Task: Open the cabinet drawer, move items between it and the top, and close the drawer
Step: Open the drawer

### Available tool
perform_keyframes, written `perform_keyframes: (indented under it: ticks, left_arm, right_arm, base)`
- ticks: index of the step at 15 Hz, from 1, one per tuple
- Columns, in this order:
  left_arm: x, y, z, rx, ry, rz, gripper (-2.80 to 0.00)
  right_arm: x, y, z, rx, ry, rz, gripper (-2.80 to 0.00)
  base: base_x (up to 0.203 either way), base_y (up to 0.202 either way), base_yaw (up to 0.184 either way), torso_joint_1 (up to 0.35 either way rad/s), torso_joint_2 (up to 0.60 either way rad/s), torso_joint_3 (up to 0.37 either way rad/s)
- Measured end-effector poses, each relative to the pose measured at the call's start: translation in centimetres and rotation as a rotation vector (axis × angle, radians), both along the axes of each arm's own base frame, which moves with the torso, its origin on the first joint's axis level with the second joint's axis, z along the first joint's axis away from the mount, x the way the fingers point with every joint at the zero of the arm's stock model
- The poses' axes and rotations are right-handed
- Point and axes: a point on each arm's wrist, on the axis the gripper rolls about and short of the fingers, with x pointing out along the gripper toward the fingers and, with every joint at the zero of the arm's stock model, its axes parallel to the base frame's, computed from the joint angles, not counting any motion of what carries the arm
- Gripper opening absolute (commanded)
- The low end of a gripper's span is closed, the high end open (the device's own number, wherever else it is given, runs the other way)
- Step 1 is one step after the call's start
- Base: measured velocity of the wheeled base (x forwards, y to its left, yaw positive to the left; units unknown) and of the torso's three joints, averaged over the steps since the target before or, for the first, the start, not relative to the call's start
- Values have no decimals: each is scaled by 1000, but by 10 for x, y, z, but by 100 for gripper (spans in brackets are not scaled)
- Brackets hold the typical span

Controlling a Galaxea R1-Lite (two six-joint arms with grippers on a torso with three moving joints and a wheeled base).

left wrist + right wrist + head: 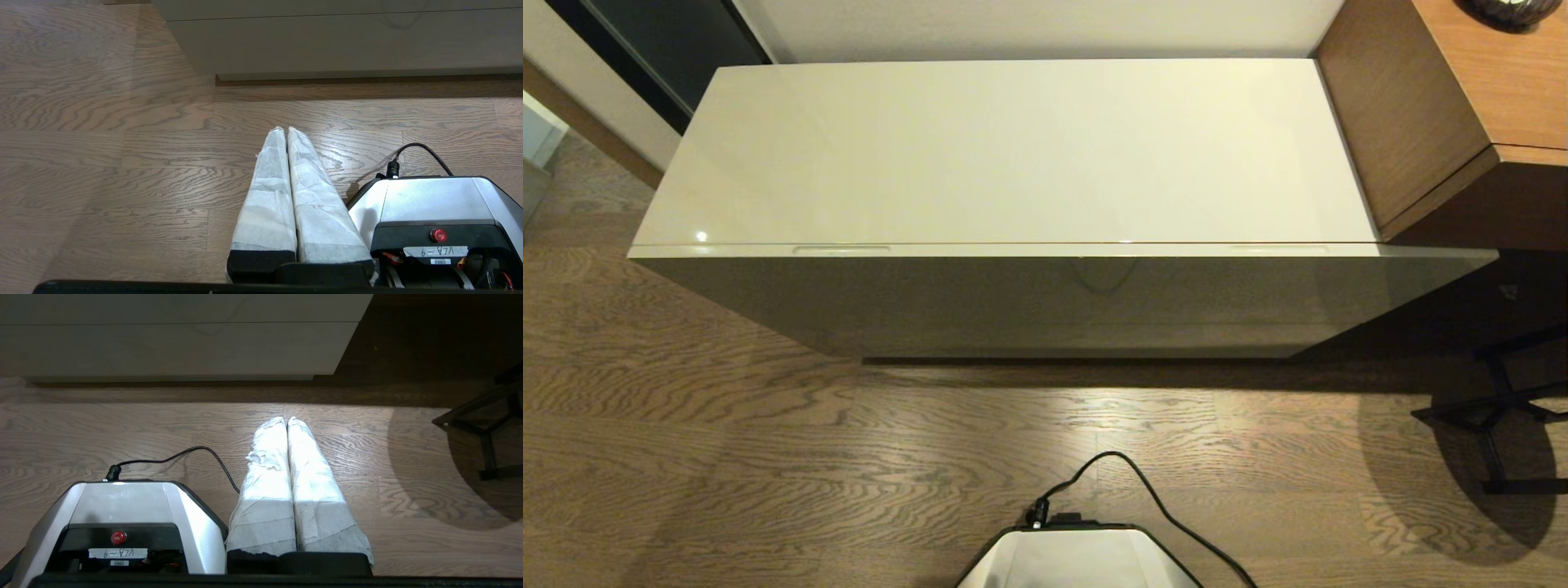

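One cream cabinet [1013,155] stands beside one brown wooden cabinet [1462,122]. Its drawer rim carries two slim recesses [841,250]. Two grippers show, one left gripper [286,130] and one right gripper [287,420], plus one black cable [1143,490].

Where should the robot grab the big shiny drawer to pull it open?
Probably at one of the two slim recesses along the top rim of the cabinet drawer. The front is flat and glossy with no knob, so fingers should come from above and in front, hook in, then pull toward the robot.
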Motion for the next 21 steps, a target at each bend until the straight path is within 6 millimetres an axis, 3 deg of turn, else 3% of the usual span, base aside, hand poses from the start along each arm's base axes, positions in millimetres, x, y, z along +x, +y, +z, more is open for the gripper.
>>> perform_keyframes:
  ticks: [6, 8, 10, 13, 15, 16, 18, 21]
  left_arm:
    - [0, 0, 0, 0, 0, 0, -280]
    - [0, 0, 0, 0, 0, 0, -280]
    - [0, 0, 0, 0, 0, 0, -280]
    - [0, 0, 0, 0, 0, 0, -280]
    - [0, 0, 0, 0, 0, 0, -280]
    - [0, 0, 0, 0, 0, 0, -280]
    - [0, 0, 0, 0, 0, 0, -280]
    - [0, 0, 0, 0, 0, 0, -280]
  right_arm:
    - [0, 0, 1, -3, -3, 1, -280]
    - [-7, 0, 18, 2, -33, 9, -280]
    - [-33, 1, 62, 24, -112, 66, -280]
    - [-96, 3, 125, 66, -219, 172, -280]
    - [-118, 3, 165, 151, -231, 194, -280]
    - [-119, 4, 194, 208, -230, 200, -280]
    - [-95, 4, 255, 309, -189, 206, -280]
    - [-7, 4, 329, 363, -52, 203, -280]
  base:
    - [0, 0, 0, 0, 0, 0]
    - [0, 0, 0, 0, 0, 0]
    - [0, 0, 0, 0, 0, 0]
    - [0, 0, 0, 0, 0, 0]
    - [0, 0, 0, 0, 0, 0]
    - [0, 0, 0, 0, 0, 0]
    - [0, 0, 0, 0, 0, 0]
    - [0, 0, 0, 0, 0, 0]
